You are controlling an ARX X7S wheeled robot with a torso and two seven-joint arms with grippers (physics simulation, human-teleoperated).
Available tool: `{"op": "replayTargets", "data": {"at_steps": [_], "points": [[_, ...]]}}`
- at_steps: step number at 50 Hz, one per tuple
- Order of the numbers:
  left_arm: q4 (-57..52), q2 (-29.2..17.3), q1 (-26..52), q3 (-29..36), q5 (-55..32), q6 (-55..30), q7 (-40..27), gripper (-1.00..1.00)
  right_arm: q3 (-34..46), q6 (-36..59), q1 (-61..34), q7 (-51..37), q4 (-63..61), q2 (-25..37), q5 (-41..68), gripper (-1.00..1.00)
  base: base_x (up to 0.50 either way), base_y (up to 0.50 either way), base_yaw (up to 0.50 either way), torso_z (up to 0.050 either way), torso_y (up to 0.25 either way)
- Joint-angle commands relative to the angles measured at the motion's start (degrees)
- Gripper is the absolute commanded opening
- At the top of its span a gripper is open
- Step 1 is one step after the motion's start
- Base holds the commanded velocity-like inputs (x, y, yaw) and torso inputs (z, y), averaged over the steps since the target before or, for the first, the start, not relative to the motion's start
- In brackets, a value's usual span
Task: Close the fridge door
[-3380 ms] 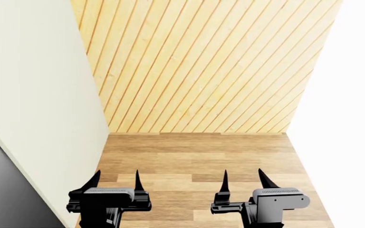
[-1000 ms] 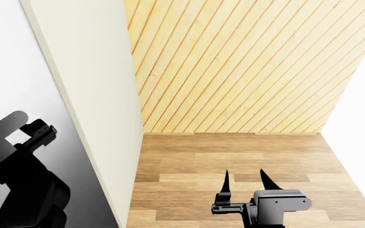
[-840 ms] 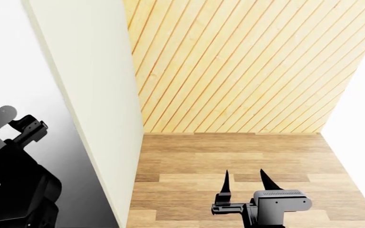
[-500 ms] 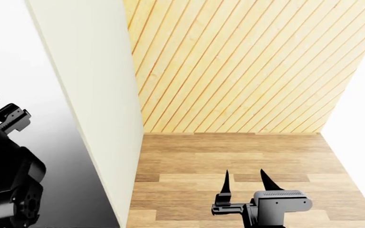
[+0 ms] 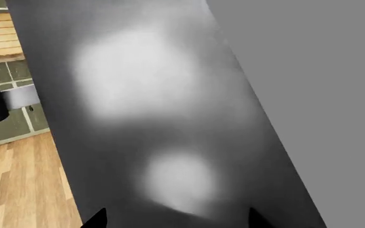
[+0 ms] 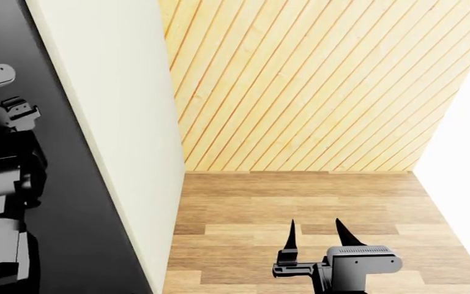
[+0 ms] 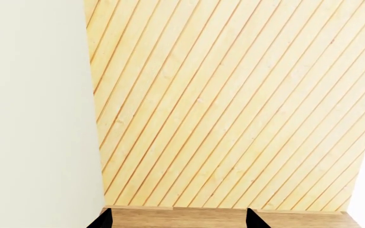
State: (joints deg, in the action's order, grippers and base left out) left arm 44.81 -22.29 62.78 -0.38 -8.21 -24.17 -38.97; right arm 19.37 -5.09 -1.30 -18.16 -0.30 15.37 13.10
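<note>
Head view: the fridge door [image 6: 96, 122] fills the frame's left, a thick flat slab showing its cream-white face and glossy black face. Left gripper [image 5: 176, 221] faces that shiny dark surface, fingers apart. Right gripper [image 6: 314, 236] sits lower centre over the plank floor [image 6: 300, 202], pointed fingers apart, before the slatted wooden wall [image 6: 300, 79].

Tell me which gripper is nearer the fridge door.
Left. The left gripper faces the fridge door on its glossy dark side, close up. The right gripper hovers over the wooden floor, apart from it.
</note>
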Motion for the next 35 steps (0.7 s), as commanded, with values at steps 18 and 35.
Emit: {"op": "replayTargets", "data": {"at_steps": [18,35], "points": [[29.95,5.22,17.92,6.17,3.00,13.17,22.73,1.00,0.42,-0.44,0.10,-0.59,-0.11,0.39,0.30,1.00,0.00,0.00,0.00,0.000,0.000],[-51.30,-1.83,-24.24,-7.14,-13.46,-20.37,22.54,1.00,0.65,-0.44,0.04,-0.70,-0.16,0.60,0.84,1.00,0.00,0.00,0.00,0.000,0.000]]}}
